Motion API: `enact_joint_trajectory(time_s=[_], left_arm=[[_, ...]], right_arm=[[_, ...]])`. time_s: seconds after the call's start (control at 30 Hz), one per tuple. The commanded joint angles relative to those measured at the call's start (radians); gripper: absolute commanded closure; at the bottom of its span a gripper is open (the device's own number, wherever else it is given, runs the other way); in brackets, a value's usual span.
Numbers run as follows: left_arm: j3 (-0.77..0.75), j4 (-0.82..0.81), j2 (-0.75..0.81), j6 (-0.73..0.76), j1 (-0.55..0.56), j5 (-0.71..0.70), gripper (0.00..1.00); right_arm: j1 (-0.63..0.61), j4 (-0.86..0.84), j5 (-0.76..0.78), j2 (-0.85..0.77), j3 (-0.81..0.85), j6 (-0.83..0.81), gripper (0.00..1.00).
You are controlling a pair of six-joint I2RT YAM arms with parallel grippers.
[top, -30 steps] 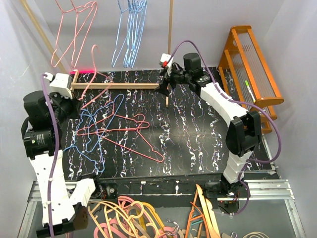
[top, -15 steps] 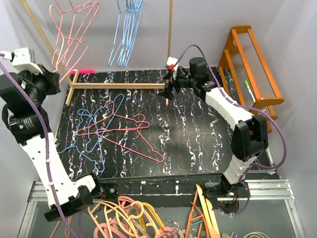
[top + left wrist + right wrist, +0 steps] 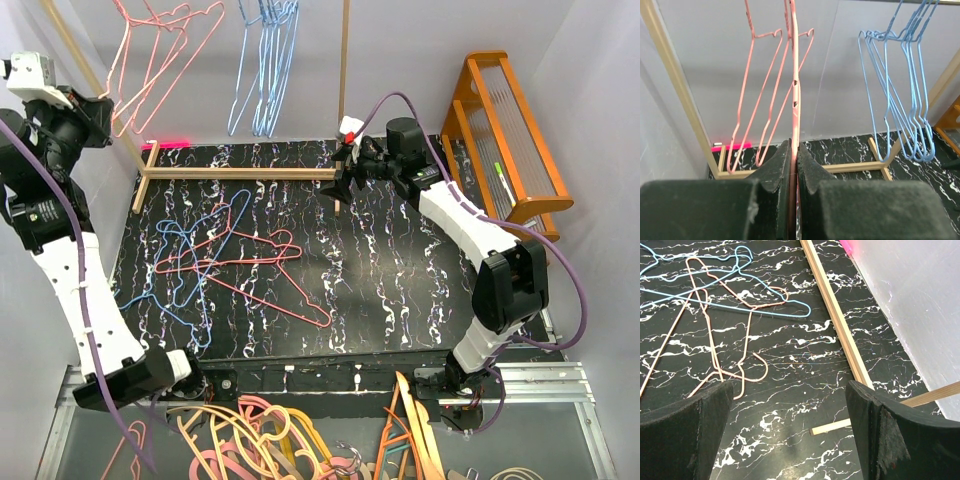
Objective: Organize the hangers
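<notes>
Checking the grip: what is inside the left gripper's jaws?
One pink wire hanger, pinched in the shut left gripper. Its lower wire, down between the pads, is covered, so how deep it sits cannot be seen.

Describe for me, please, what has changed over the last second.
The left end effector, shut on a pink hanger, rose from the rack's base up beside its left post. The right end effector, open, edged right. The tangled hangers on the table and hung blue hangers stayed.

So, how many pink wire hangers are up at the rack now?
3. One pink hanger and a second hang at the rack's left end; the third pink hanger is clamped edge-on in the left end effector. Overlapping wires may hide another.
</notes>
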State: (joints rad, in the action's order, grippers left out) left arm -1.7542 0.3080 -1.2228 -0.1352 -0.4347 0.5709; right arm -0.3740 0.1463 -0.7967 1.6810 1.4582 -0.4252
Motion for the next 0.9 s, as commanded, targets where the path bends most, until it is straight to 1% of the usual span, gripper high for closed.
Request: enact_joint_trajectory(time_s=[0.0,0.13,0.23,0.4,0.57,0.73,0.77,0.8,0.87], left_arm=[[-0.073,-0.092,-0.046,0.050,0.053,-0.012,1.00],[-0.118,-0.030,-0.099,0.150,0.176,-0.094,1.00],[-0.124,-0.044,-0.125,0.165,0.213,-0.120,1.00],[-0.154,-0.062,-0.178,0.162,0.224,-0.178,1.00],[-0.124,-0.085,-0.191,0.147,0.223,-0.252,1.00],[-0.098,-0.070,-0.195,0.160,0.223,-0.247,1.00],[-0.098,-0.057,-0.195,0.162,0.223,-0.243,0.98],[-0.098,-0.041,-0.193,0.165,0.224,-0.239,0.86],[-0.095,0.010,-0.176,0.188,0.223,-0.233,0.58]], right_arm=[[-0.007,-0.019,-0.010,-0.042,0.009,-0.015,0.02],[-0.007,-0.007,-0.010,-0.033,0.026,-0.019,0.02],[-0.007,0.001,-0.004,-0.030,0.031,-0.028,0.02],[-0.006,0.015,0.005,-0.035,0.024,-0.046,0.02],[-0.007,0.016,0.009,-0.034,0.017,-0.053,0.02],[-0.007,0.018,0.002,-0.030,0.010,-0.055,0.02],[-0.007,0.019,0.000,-0.028,0.009,-0.056,0.02],[-0.007,0.021,-0.005,-0.028,0.007,-0.058,0.01],[-0.009,0.032,-0.010,-0.025,0.004,-0.064,0.02]])
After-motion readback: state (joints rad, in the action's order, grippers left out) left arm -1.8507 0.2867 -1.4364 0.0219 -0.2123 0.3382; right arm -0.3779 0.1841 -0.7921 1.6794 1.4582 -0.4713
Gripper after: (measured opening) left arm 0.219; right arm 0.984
